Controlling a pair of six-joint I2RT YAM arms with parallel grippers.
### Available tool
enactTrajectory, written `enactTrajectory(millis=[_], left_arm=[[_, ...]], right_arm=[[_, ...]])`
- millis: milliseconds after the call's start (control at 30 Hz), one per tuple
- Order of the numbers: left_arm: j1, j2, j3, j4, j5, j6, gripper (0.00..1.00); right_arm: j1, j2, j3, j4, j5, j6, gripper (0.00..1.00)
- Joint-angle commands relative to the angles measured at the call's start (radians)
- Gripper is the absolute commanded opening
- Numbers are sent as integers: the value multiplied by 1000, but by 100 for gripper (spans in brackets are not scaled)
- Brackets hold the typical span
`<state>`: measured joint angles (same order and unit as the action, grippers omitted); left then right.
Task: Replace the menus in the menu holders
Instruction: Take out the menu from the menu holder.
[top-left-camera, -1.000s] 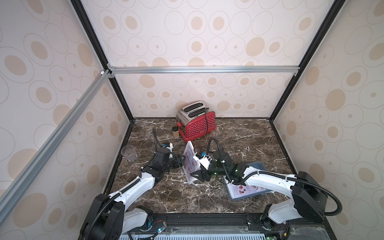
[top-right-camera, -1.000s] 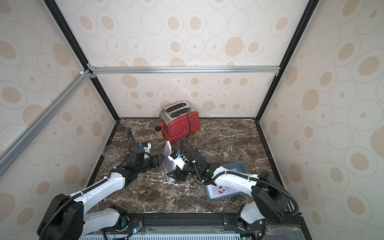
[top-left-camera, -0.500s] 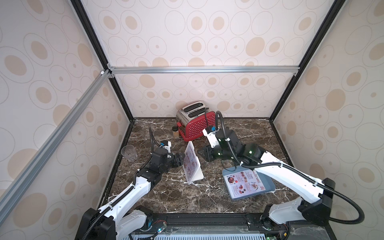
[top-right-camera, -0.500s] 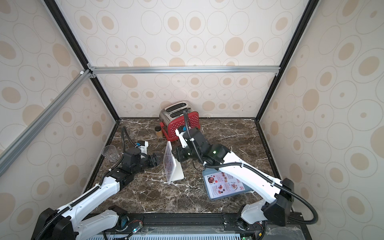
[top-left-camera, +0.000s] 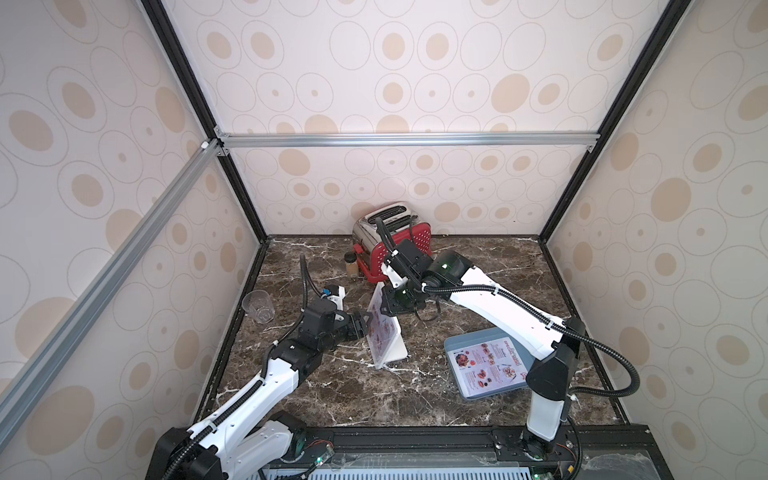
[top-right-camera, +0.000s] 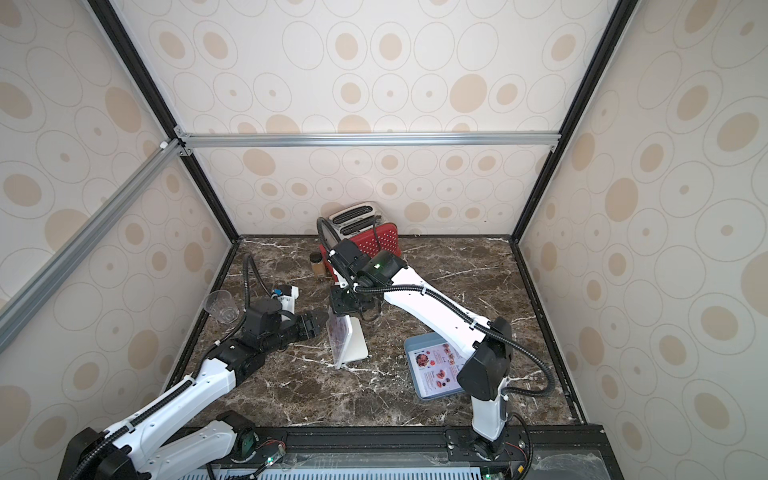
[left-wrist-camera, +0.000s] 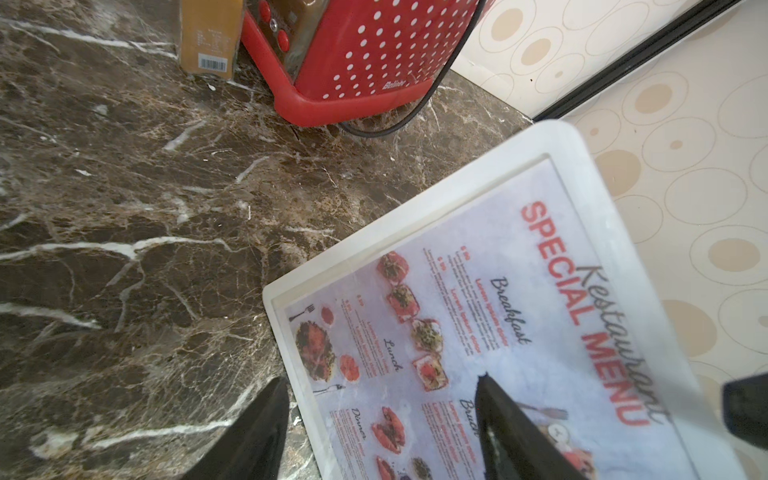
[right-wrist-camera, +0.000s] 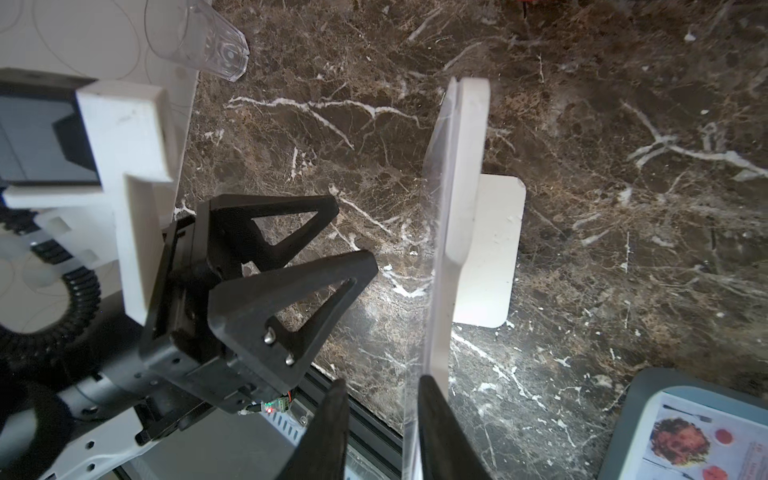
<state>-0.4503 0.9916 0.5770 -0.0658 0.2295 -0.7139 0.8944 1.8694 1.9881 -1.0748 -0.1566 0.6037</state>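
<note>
**Gloss, Plastic and Paper on Show**

The counter (top-left-camera: 332, 395) is gleaming: polished brown marble-look stone with white veins. The menu holder (right-wrist-camera: 465, 166) is showing smooth white plastic behind a clear, glossy front, and the menu (left-wrist-camera: 478, 316) inside is looking like printed paper. The toaster (left-wrist-camera: 374, 62) is shining, with chrome metal and glossy red dotted sides. The cup (top-left-camera: 258, 306) is looking like clear plastic, the tray (right-wrist-camera: 633, 424) matt blue-grey.

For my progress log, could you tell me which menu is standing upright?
The menu inside the menu holder; the other menu lies flat in the blue-grey tray.
</note>
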Motion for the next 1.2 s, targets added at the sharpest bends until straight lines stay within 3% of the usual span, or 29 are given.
enactTrajectory(millis=[0, 233, 500, 1167], left_arm=[[-11, 3, 24, -5, 18, -10, 70], [-14, 8, 20, 8, 22, -14, 71], [-19, 39, 33, 27, 30, -16, 71], [-19, 117, 62, 61, 53, -2, 70]], right_arm=[[-11, 15, 43, -76, 18, -4, 30], [-24, 26, 68, -82, 59, -19, 29], [-34, 119, 154, -128, 15, -34, 28], [-40, 128, 153, -125, -55, -20, 17]])
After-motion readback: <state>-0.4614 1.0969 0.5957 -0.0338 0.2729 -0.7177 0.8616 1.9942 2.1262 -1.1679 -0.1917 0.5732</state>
